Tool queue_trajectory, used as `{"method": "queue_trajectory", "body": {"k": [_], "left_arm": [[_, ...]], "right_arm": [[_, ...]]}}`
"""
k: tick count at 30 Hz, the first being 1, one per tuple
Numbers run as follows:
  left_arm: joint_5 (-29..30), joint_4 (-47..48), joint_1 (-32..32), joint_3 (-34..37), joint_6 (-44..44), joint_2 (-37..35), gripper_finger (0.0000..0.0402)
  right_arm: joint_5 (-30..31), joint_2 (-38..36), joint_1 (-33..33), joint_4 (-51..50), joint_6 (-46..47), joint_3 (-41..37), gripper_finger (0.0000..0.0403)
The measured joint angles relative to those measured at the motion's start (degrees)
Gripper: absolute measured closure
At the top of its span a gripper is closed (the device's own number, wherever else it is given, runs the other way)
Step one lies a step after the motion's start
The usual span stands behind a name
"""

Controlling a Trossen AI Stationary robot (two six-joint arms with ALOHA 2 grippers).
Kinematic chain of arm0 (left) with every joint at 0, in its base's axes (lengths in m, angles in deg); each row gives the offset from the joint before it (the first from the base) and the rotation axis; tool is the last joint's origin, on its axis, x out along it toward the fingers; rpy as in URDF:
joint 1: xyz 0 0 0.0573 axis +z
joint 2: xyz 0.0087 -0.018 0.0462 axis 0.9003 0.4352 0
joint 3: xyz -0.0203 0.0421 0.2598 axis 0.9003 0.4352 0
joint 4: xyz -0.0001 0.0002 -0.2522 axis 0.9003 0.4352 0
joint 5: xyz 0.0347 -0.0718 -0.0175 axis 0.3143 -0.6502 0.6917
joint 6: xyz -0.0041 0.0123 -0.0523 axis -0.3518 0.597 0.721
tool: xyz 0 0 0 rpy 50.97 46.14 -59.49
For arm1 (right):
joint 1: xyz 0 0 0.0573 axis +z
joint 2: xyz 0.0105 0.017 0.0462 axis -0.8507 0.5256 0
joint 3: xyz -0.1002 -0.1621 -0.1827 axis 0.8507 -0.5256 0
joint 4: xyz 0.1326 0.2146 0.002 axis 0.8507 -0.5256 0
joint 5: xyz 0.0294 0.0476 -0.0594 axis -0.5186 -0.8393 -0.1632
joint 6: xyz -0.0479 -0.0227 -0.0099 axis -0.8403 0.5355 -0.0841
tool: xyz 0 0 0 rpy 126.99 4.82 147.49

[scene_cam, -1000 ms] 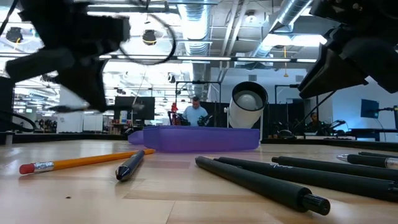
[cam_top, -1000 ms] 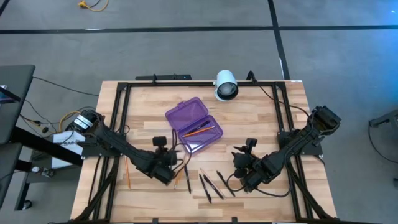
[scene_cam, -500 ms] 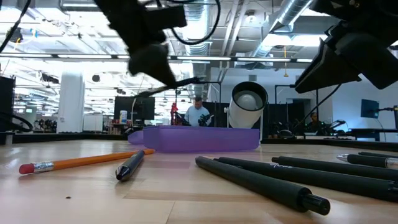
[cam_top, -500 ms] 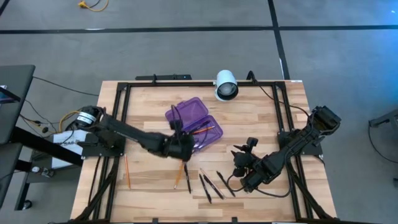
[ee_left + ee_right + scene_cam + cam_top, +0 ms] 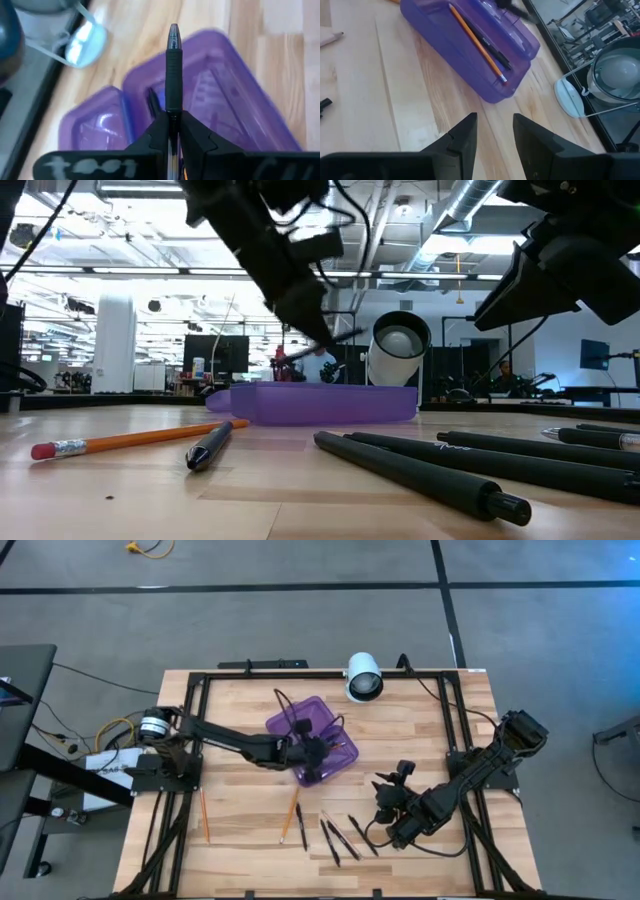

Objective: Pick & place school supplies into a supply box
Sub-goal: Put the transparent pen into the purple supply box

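The purple supply box (image 5: 322, 755) lies open on the table's middle, its lid (image 5: 296, 718) flat beside it. An orange pencil (image 5: 476, 41) and a black pen (image 5: 492, 49) lie inside. My left gripper (image 5: 316, 748) hangs over the box, shut on a black pen (image 5: 173, 70). My right gripper (image 5: 495, 125) stands open to the box's right, above bare wood and holding nothing. Loose pencils (image 5: 290, 816) and several black pens (image 5: 340, 838) lie flat on the wood near the front edge. My left gripper pinches the pen between its two fingers at the barrel (image 5: 173, 114), just behind the black grip sleeve. The pen lies across the fingers and sticks out forward past their tips. It slants slightly up over the open box, lifted clear, its tip (image 5: 173, 29) foremost.
A white lamp (image 5: 363, 677) stands at the table's far edge behind the box. One more orange pencil (image 5: 204, 816) lies at the front left. Black frame rails (image 5: 195, 720) run along the table's sides. In the low view, people stand in the room far behind the table.
My left gripper has gone from the loose pens near the front edge toward the far right, ending above the open box. It carries the black pen clear of the table and has turned at the wrist on the way.
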Motion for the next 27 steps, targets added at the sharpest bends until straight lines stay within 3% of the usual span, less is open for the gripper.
{"method": "queue_trajectory", "body": {"k": [15, 27], "left_arm": [[0.23, 0.47, 0.07, 0.02, 0.2, 1.61, 0.0373], [0.23, 0.88, 0.04, 0.02, 0.2, 1.61, 0.0278]], "right_arm": [[-0.16, 0.0, -0.42, -0.66, -0.06, 0.0, 0.0282], [-0.33, 0.0, -0.42, 0.25, -0.04, 0.0, 0.0282]]}}
